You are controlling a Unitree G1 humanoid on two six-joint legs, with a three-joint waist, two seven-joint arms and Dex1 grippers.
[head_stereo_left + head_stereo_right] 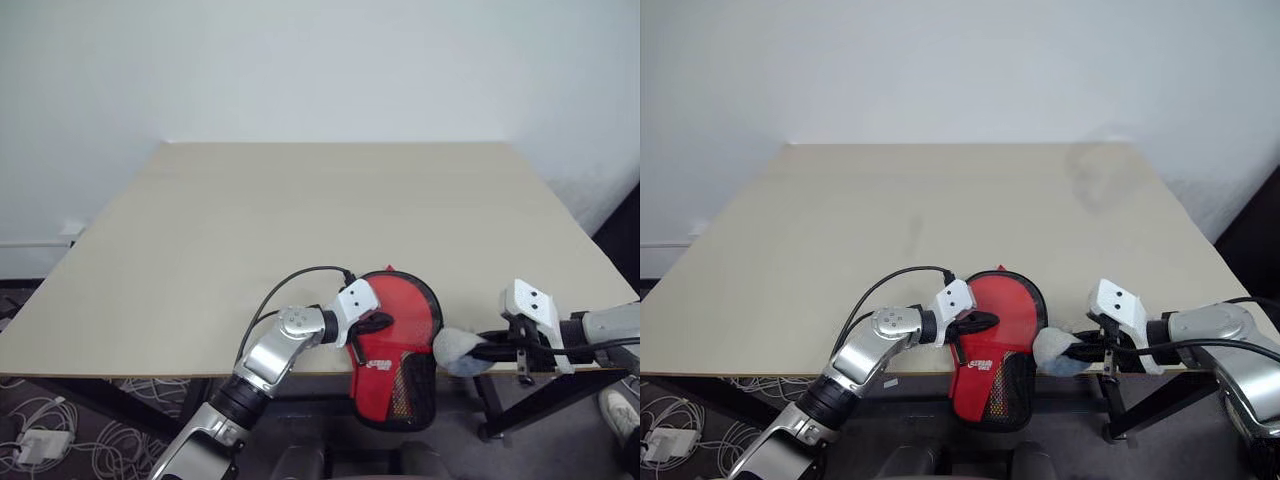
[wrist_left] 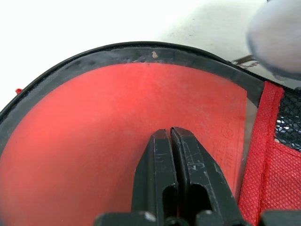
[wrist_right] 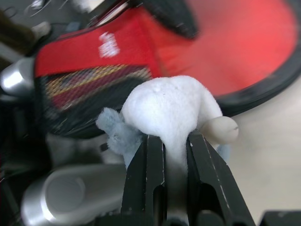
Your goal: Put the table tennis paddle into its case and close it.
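Note:
The case (image 1: 395, 350) lies at the table's front edge, its narrow mesh end hanging over the edge. Through its clear half I see the red face of the table tennis paddle (image 2: 94, 141), and the striped handle shows behind the mesh (image 3: 89, 82). My left gripper (image 1: 378, 322) is shut with nothing between its fingers (image 2: 160, 155), and its tips rest on the clear panel over the red face. To the right of the case, my right gripper (image 1: 480, 350) is shut on a small grey-white fluffy lump (image 3: 171, 106) that sits right beside the case's black edging.
The beige table (image 1: 300, 220) stretches far back to a white wall. A black table leg (image 1: 540, 400) stands at the front right, with a shoe (image 1: 622, 415) beyond it. Cables and a white adapter (image 1: 40, 445) lie on the floor at the left.

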